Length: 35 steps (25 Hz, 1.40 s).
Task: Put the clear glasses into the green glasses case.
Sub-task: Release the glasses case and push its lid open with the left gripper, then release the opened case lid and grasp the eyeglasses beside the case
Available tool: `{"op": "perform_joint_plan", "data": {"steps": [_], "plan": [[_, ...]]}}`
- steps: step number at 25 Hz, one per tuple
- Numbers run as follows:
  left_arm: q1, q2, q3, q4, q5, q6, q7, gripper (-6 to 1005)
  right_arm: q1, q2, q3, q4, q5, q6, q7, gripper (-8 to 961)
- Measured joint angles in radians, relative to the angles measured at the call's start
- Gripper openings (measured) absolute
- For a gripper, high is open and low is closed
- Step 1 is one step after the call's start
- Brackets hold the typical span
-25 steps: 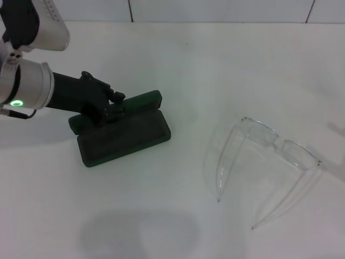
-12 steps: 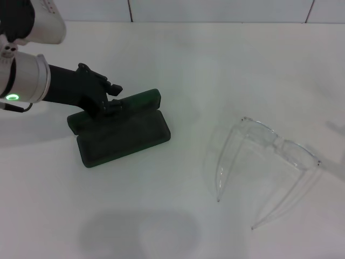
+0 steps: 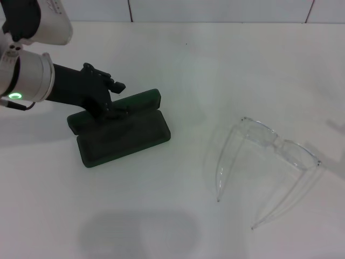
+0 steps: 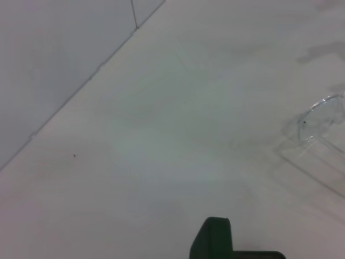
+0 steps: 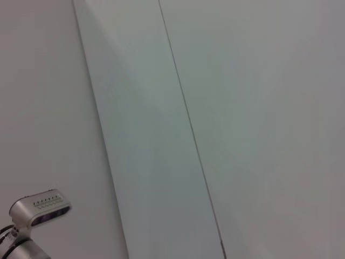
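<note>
- Left gripper (image 3: 112,106) sits at the back edge of the green glasses case (image 3: 121,135), fingers right at the lid/hinge seam. They look spread apart at the lid edge, but whether it's a real pinch or just contact I can't tell.
- Change over the last second: the arm lifted and pulled back slightly, then came down into the seam again. The case hasn't shifted and the lid isn't raised any further.
- Read: that attempt to open it gained nothing; lid is open, interior exposed. Opening step is done.
- Clear glasses (image 3: 267,162) lie on the table (image 3: 188,70) well to the right of the case, temples unfolded, untouched. Also visible at the edge of the left wrist view (image 4: 318,116).
- Right gripper isn't in view; its wrist camera faces a wall.
</note>
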Motion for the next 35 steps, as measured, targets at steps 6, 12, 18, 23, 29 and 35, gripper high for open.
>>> {"op": "perform_joint_plan", "data": {"steps": [6,12,18,23,29,35], "plan": [[-0.016,-0.002,-0.001,-0.013,0.061,-0.014,0.001,545,0.007,0.001,0.000,0.016,-0.001,0.008,-0.016,872],[-0.032,-0.003,0.028,-0.081,0.120,-0.080,0.001,542,0.013,-0.002,-0.001,0.037,-0.001,0.020,-0.026,871],[-0.039,-0.004,0.053,-0.093,0.142,-0.091,-0.009,538,0.013,-0.001,0.000,0.039,-0.002,0.024,-0.034,871],[-0.038,-0.006,0.053,-0.085,0.137,-0.108,-0.021,535,0.013,-0.001,-0.001,0.039,-0.002,0.026,-0.034,870],[-0.038,-0.006,0.054,-0.080,0.138,-0.110,-0.022,497,0.016,-0.001,0.000,0.039,-0.002,0.026,-0.035,870],[-0.037,-0.006,0.052,-0.079,0.136,-0.110,-0.023,391,0.024,0.000,0.000,0.038,-0.001,0.031,-0.034,870]]}}
